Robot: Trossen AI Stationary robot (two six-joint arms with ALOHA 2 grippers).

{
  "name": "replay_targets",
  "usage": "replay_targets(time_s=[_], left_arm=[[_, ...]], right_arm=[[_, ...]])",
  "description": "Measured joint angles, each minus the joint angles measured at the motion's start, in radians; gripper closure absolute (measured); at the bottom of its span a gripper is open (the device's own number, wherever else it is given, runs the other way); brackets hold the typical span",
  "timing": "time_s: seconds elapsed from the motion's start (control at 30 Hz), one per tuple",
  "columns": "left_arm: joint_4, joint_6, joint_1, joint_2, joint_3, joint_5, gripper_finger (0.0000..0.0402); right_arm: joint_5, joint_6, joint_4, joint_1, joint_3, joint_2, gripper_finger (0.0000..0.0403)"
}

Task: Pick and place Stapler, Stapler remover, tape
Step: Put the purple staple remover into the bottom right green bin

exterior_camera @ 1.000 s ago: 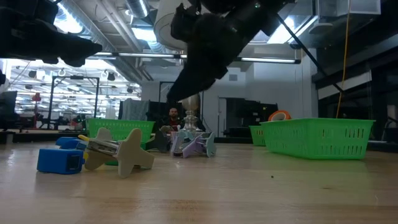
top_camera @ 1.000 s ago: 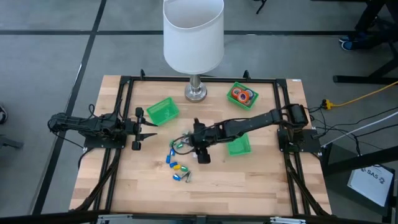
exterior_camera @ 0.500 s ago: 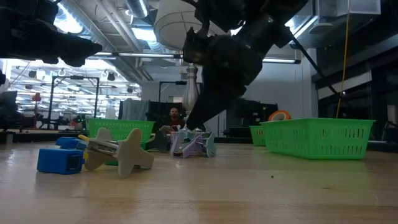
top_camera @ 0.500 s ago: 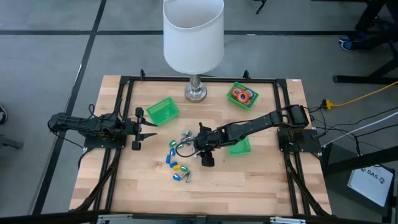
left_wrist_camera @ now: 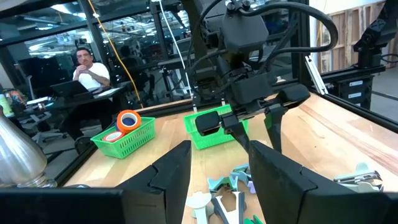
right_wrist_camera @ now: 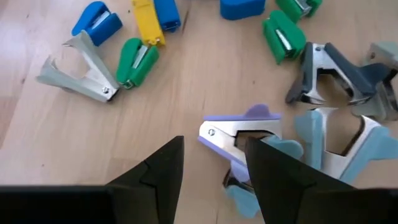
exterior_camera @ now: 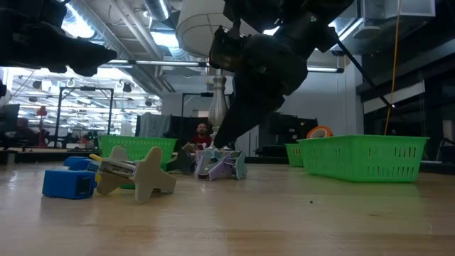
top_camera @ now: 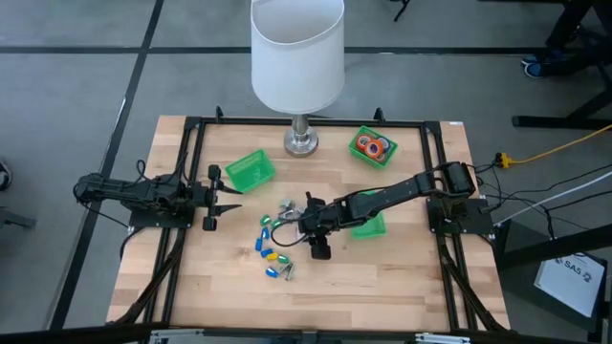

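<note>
Your right gripper [right_wrist_camera: 211,163] hangs open and empty over the staple removers.
Its fingers frame a purple remover [right_wrist_camera: 239,132] mid-table, staplers [top_camera: 272,256] just nearer. Tape [top_camera: 372,146] sits in the far right bin [top_camera: 358,134]. Your left gripper [top_camera: 229,190] waits open, empty, at the table's left.

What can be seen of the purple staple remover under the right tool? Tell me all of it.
The purple staple remover is claw-shaped: lilac plastic wings over shiny metal jaws joined by a rivet. It lies on its side on the wooden table, untouched by the right tool, whose open fingers hang just above it. A pale blue remover lies against it.
</note>
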Motion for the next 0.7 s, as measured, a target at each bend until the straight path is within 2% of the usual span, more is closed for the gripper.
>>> replay_targets(time_s=[0.17, 0.7], left_arm=[[0.000, 0.000, 0.000, 0.000, 0.000, 0.000, 0.0245], [0.000, 0.000, 0.000, 0.000, 0.000, 0.000, 0.0245]], right_arm=[[0.057, -0.026, 0.000, 0.002, 0.000, 0.000, 0.0227], [0.058, -0.036, 0.013, 0.003, 0.000, 0.032, 0.0227]])
